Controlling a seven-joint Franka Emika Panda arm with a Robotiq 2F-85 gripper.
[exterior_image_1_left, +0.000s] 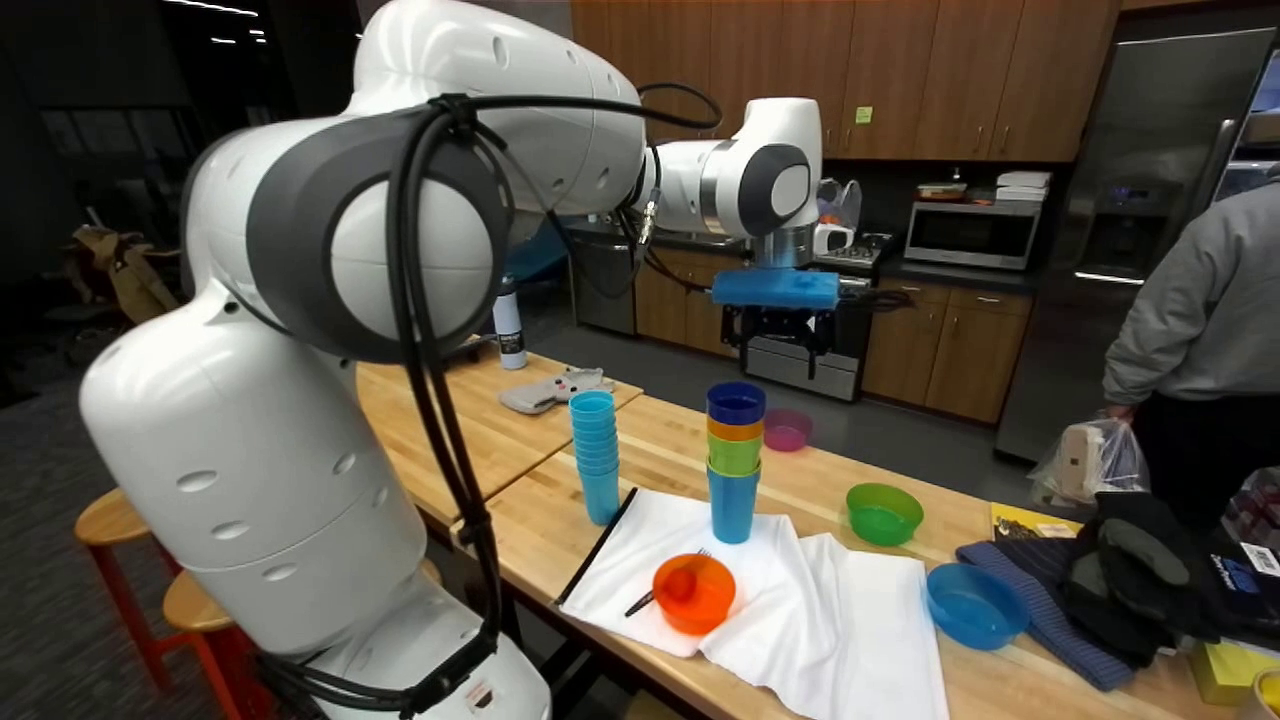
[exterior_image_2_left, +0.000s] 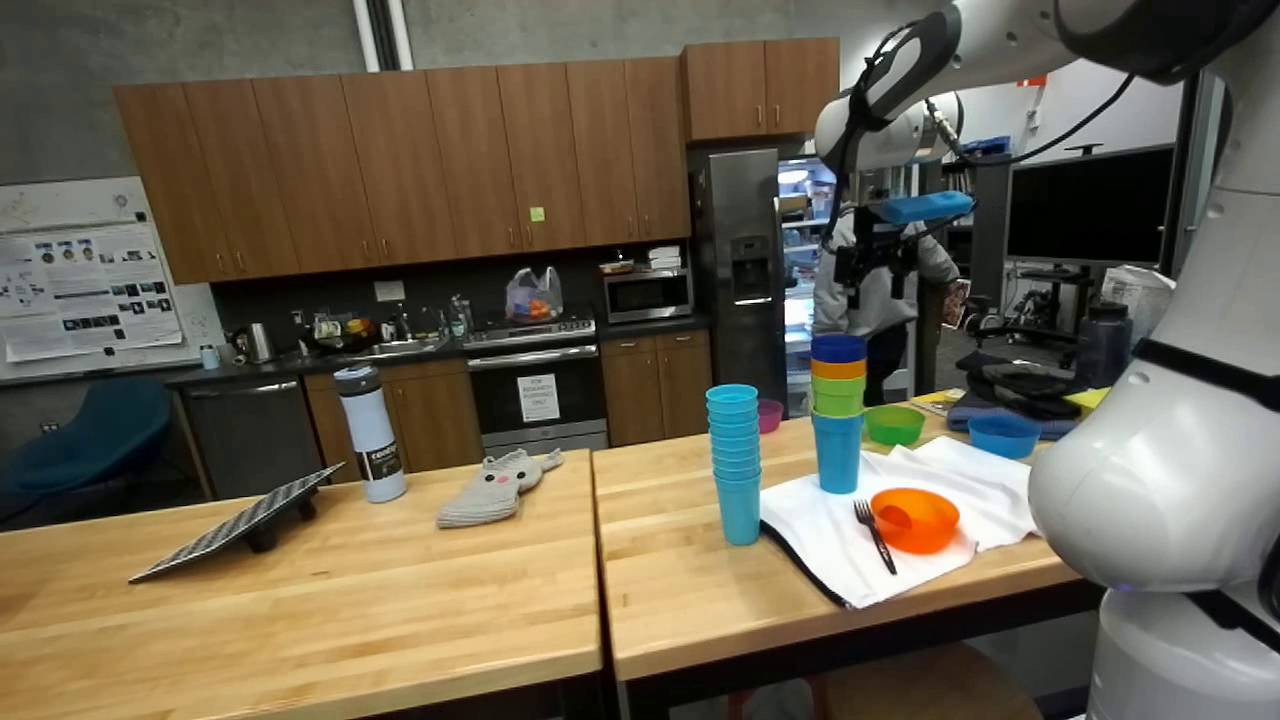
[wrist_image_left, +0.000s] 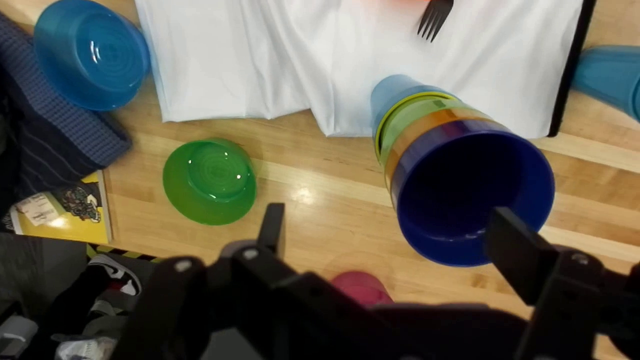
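Tabletop (exterior_image_2_left: 660, 570): white cloth (exterior_image_1_left: 870, 625) spread, likely as a mat. On it, multicoloured cup stack (exterior_image_2_left: 838, 430), upright, nesting apparently steadying it. Jaws wide apart, gripping nothing, near above its rim. Orange bowl (exterior_image_2_left: 918, 540); fork (exterior_image_2_left: 879, 547) alongside.

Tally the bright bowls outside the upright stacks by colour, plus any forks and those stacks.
Orange bowl: 1
Green bowl: 1
Blue bowl: 1
Pink bowl: 1
Black fork: 1
Multicoloured stack: 1
Light-blue cup stack: 1
Total: 7
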